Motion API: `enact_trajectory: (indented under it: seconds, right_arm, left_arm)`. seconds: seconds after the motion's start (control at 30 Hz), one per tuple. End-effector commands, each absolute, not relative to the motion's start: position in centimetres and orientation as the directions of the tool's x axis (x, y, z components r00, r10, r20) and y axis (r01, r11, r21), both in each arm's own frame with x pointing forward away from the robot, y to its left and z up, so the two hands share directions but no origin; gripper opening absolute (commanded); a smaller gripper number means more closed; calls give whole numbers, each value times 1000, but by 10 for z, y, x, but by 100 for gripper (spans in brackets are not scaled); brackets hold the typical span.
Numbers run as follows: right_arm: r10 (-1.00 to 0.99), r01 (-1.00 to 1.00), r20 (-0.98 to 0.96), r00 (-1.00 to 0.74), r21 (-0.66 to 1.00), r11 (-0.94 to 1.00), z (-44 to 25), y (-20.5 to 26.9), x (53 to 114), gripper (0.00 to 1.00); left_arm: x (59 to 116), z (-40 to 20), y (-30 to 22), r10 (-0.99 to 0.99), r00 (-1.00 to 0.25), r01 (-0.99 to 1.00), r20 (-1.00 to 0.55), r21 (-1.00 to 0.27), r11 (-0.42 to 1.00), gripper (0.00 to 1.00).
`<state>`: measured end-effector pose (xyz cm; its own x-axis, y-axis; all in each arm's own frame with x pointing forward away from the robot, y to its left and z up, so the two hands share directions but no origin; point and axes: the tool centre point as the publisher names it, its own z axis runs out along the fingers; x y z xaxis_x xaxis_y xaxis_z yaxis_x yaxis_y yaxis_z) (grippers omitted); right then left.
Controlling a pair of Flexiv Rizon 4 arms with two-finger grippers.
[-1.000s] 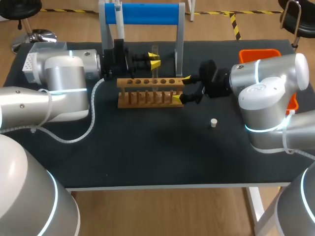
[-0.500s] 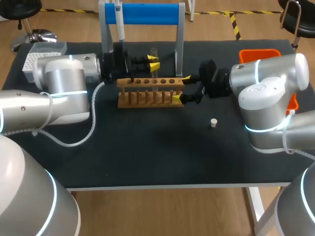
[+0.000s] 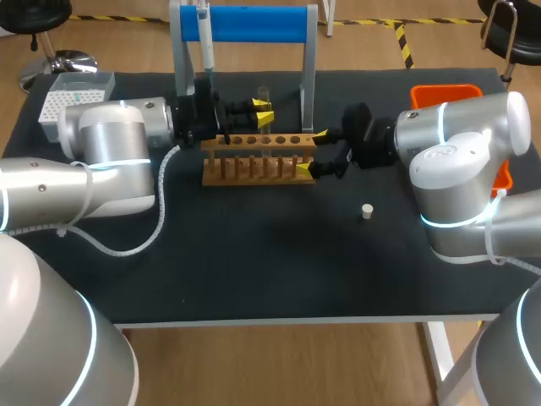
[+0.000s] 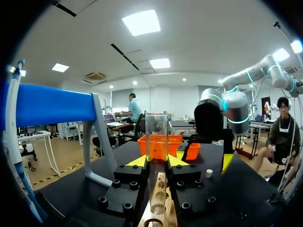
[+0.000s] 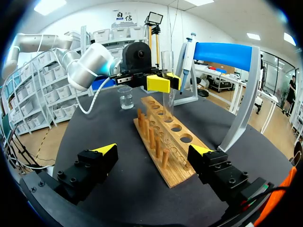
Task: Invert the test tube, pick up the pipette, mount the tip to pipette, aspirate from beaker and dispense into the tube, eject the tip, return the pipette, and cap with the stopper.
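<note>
A white stopper (image 3: 366, 211) lies alone on the black table (image 3: 254, 271). Beyond it, the right gripper (image 3: 311, 152) stands spread wide around the end of the wooden rack (image 3: 254, 169), grasping nothing. The left gripper (image 3: 265, 111) clasps the clear test tube (image 4: 157, 132) upright over the rack, in front of the pipette (image 3: 205, 46) hanging on its blue stand (image 3: 254, 24).

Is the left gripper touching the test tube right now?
Touching. The left wrist view shows both fingers of the left gripper pressed against the sides of the test tube.
</note>
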<state>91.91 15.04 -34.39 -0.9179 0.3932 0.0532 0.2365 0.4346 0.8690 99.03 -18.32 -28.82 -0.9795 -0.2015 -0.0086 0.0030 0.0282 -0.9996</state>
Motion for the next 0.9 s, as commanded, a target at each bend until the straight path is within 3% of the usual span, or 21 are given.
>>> enact_trajectory:
  seconds: [0.03,0.37,0.4,0.43,0.9]
  right_arm:
    - [394,237,53,-918,869,435,-344,150,919,100]
    - [394,237,53,-918,869,435,-344,150,919,100]
    - [394,237,53,-918,869,435,-344,150,919,100]
    - [394,237,53,-918,869,435,-344,150,919,100]
    - [394,237,53,-918,869,435,-344,150,919,100]
  left_arm:
    - [993,-293,-184,-196,-980,4,-8,-1000,21,0]
    - [993,-296,-184,-195,-981,4,-6,-1000,9,0]
    - [993,-297,-183,-190,-982,5,-4,-1000,-3,43]
    - [993,-296,-183,-190,-982,5,-4,-1000,-2,100]
    - [971,-244,-159,-162,-986,17,-30,-997,76,100]
